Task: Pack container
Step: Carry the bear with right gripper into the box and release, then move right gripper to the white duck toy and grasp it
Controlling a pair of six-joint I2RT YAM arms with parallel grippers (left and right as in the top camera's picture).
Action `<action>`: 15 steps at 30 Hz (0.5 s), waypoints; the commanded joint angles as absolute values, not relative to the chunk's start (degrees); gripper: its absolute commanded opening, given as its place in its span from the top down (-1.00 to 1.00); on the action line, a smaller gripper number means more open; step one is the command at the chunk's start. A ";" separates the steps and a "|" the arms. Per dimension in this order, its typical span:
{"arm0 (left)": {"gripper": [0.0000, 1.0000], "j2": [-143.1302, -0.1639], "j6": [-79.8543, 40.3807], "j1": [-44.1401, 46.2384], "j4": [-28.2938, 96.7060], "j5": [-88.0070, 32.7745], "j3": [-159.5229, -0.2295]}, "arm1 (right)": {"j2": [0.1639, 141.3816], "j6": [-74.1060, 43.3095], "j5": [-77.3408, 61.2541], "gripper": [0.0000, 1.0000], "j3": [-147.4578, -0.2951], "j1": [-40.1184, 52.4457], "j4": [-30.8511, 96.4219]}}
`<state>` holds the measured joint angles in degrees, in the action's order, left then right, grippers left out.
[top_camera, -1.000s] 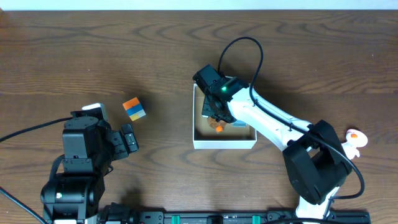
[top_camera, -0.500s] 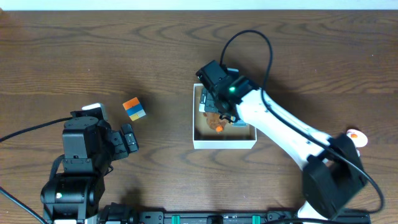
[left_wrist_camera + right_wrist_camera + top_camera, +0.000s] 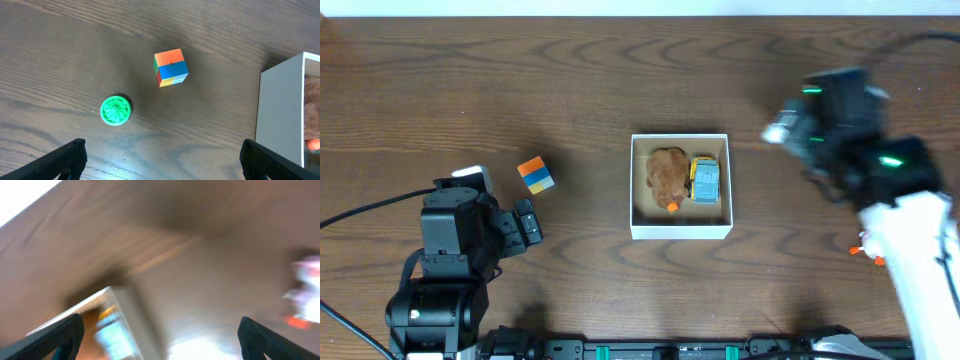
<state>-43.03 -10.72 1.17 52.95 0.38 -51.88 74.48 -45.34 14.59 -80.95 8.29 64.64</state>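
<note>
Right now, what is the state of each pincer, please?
Left pincer: open, holding nothing.
Right pincer: open, holding nothing, though the view is blurred.

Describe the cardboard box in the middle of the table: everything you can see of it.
The container is a square, shallow, lidless cardboard box, white outside and tan-brown inside. It sits flat and upright on the wooden table, near its middle, with its sides squared to the table's edge. Inside, a brown furry toy with an orange tip and a yellow-and-blue toy lie side by side. Nothing rests on its rim.
</note>
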 commanded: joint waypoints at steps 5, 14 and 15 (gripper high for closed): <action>-0.96 -43.09 -11.29 0.89 53.15 0.45 -53.06 | 74.83 -35.68 8.51 -0.99 -78.61 -15.97 68.77; -0.96 -43.09 -11.29 0.89 53.76 0.45 -53.06 | 81.95 -32.77 5.21 -0.98 -64.88 -29.28 62.54; -0.96 -43.09 -11.29 0.89 53.76 0.43 -53.06 | 82.83 -32.47 5.06 -0.98 -63.20 -29.80 61.34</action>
<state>-43.03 -10.72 1.17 53.60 0.38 -51.88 81.43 -35.00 6.87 -66.41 -28.45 62.50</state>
